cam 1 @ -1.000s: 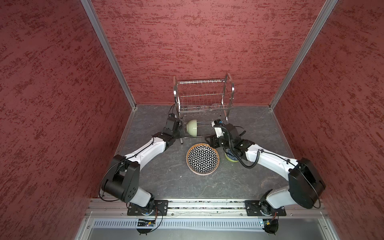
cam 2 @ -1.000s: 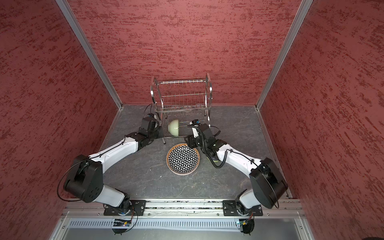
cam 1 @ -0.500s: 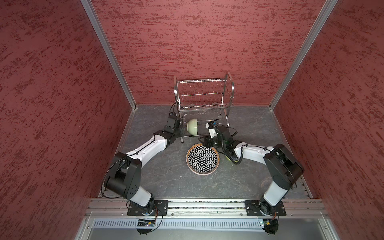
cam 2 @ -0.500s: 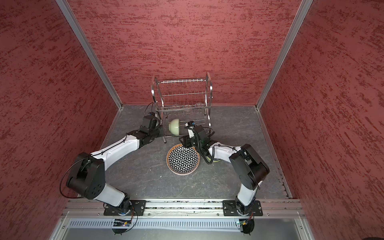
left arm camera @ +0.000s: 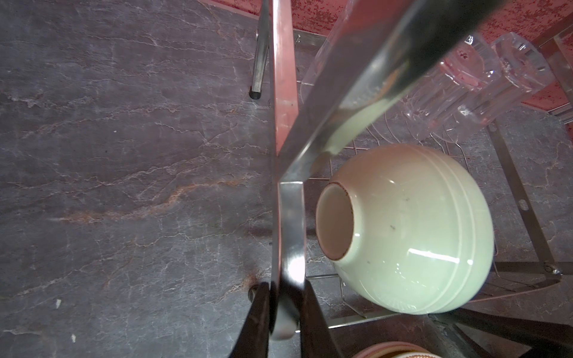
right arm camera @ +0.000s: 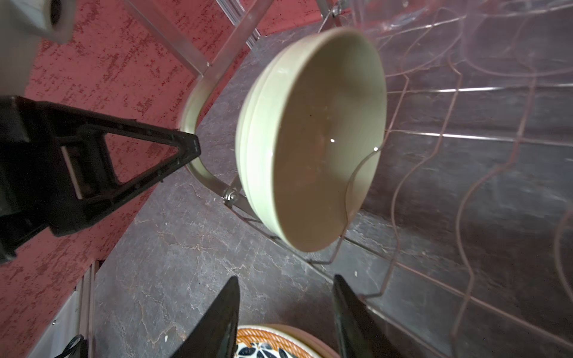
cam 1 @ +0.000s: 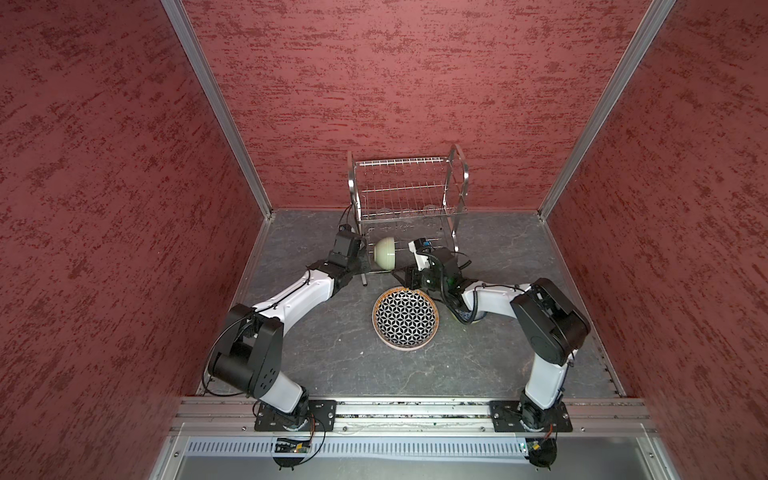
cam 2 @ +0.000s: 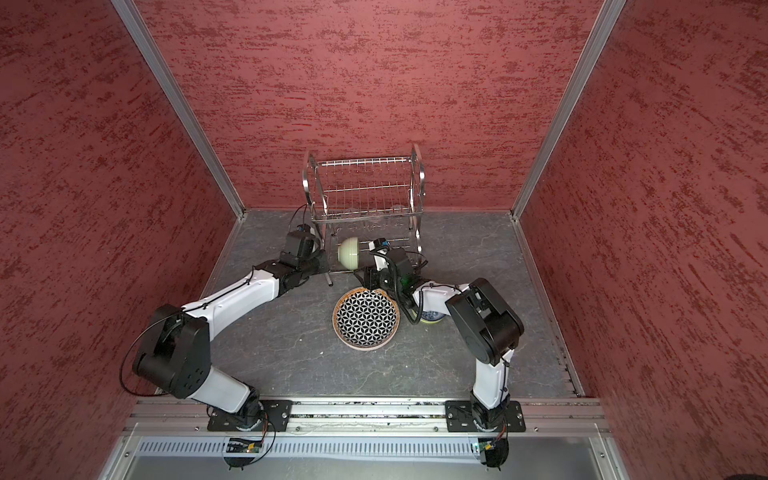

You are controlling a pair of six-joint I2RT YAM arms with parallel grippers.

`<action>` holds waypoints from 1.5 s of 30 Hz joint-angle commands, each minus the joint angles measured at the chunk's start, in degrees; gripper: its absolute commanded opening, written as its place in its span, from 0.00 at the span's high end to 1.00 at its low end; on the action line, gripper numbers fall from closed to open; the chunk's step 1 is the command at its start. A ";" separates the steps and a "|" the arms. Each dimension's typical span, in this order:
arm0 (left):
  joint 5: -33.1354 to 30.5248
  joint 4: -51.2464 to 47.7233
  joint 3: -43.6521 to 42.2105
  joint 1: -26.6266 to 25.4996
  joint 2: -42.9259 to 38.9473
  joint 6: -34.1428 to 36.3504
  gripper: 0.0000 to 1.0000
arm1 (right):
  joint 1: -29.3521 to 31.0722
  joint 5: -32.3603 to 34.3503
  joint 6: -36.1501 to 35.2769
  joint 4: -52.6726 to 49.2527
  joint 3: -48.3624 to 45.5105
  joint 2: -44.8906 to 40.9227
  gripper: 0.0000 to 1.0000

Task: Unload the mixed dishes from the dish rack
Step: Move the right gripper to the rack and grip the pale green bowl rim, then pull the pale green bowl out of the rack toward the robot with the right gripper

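On the dish rack's (left arm camera: pixel 286 201) lower tier, my open right tool (right arm camera: pixel 285 279) should pinch the cream-green bowl's (right arm camera: pixel 310 139) rim squarely (my left tool (left arm camera: pixel 285 297) clamps the frame steady).

The dish rack (cam 1: pixel 409 195) is standing at the back of the table (cam 1: pixel 332 353). A bowl (cam 1: pixel 385 252) is resting on edge in the rack's lower tier, at its left end, and tumblers (left arm camera: pixel 465 77) are sitting in the rack behind that bowl. The plates (cam 1: pixel 405 318) are lying stacked on the table just in front of the rack's middle; further bowls (cam 2: pixel 431 318) are sitting in front of its right end.
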 commanded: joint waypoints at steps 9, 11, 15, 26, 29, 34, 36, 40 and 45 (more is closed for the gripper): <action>-0.66 2.36 0.37 0.51 -0.29 -3.77 0.86 | -1.08 -0.50 0.19 11.56 1.54 0.70 0.53; -0.64 2.57 0.16 0.51 -0.42 -3.72 0.86 | -1.34 0.11 0.05 13.30 1.73 1.28 0.52; -0.71 2.44 0.10 0.51 -0.60 -3.55 0.86 | -1.69 0.75 -1.13 14.70 4.04 3.47 0.50; -0.78 2.74 0.39 0.60 -0.20 -3.32 0.86 | -2.65 -2.49 2.44 18.94 10.75 11.24 0.51; -0.66 2.95 0.50 0.60 0.15 -3.29 0.86 | -3.28 -4.93 5.60 22.38 11.16 13.26 0.54; -0.58 2.80 0.67 0.60 0.41 -3.11 0.86 | -4.46 -8.79 11.79 28.45 11.76 16.30 0.63; -0.64 2.76 0.59 0.68 0.46 -3.10 0.86 | -4.75 -9.73 13.89 30.20 11.94 17.25 0.66; -0.62 2.67 0.56 0.68 0.41 -3.10 0.86 | -4.95 -10.78 16.39 32.27 12.38 18.52 0.72; -0.62 2.54 0.71 0.68 0.33 -3.05 0.86 | -5.11 -11.87 19.16 34.82 12.32 19.75 0.79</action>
